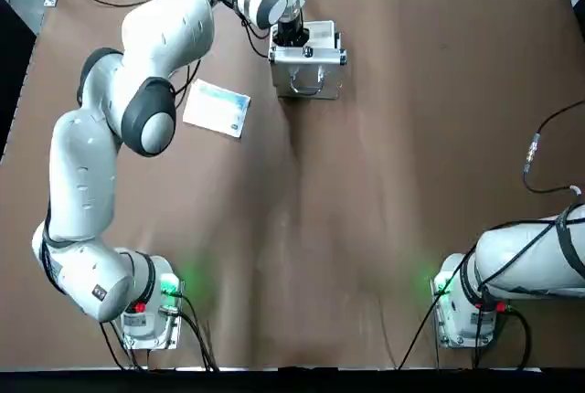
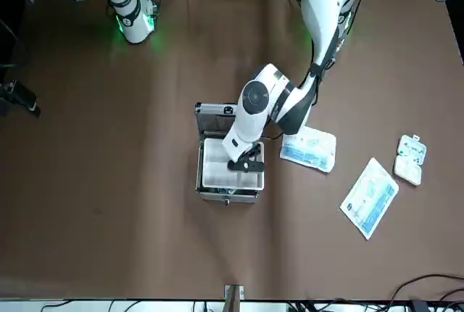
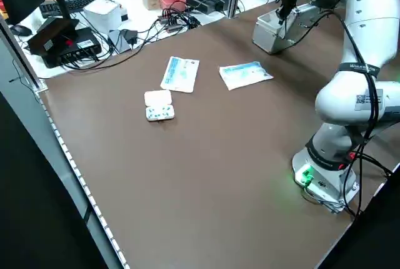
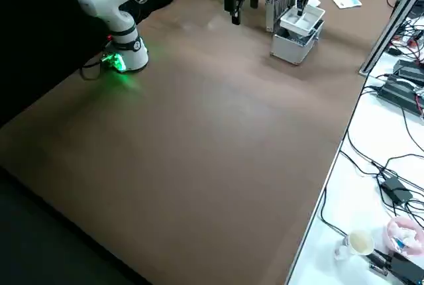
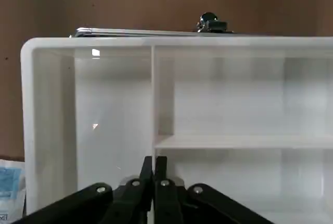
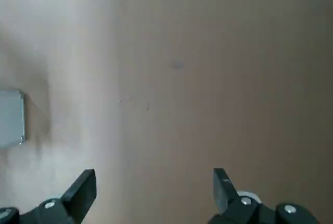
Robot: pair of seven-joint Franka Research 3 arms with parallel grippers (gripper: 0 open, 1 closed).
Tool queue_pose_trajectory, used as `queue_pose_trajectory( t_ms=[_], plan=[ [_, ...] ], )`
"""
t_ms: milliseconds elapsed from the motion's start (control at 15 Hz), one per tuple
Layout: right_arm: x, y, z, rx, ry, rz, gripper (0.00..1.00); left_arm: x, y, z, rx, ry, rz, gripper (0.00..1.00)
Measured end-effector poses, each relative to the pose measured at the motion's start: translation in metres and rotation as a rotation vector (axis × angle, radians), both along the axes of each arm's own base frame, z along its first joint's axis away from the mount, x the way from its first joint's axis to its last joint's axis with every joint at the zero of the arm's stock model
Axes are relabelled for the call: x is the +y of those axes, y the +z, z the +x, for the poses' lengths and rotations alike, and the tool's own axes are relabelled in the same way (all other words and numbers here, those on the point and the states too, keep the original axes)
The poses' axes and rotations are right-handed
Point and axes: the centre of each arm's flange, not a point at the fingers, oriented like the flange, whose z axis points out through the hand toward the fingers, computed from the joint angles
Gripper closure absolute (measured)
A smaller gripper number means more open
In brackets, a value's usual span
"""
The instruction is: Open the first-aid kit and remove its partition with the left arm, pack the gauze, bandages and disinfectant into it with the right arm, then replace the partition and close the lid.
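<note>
Left end effector [image 5: 154, 182] pinched on the partition [image 2: 217, 163] divider above the open case [image 2: 226, 194]; packets [image 2: 309, 148] beside.

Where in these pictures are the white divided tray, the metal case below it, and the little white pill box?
partition [image 2: 217, 163], front view, on its white floor.
first-aid kit [image 1: 315, 80], top view, on its front wall by the handle.
pill box [image 2: 410, 158], front view, on its lid.

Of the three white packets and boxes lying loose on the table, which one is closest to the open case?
The blue-printed flat packet just beside the case. The long packet and the pill box lie farther out.
</note>
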Motion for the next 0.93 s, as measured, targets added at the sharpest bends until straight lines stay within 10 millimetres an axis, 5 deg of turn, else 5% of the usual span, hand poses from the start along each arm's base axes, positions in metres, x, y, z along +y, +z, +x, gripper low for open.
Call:
queue_pose_trajectory(
  t_ms=[933],
  plan=[
    [-0.006, -0.002, 0.003, -0.011, -0.01, -0.001, 0.01, -0.016, 0.007, -0.005, -0.081, -0.1, -0.009, 0.96]
  ],
)
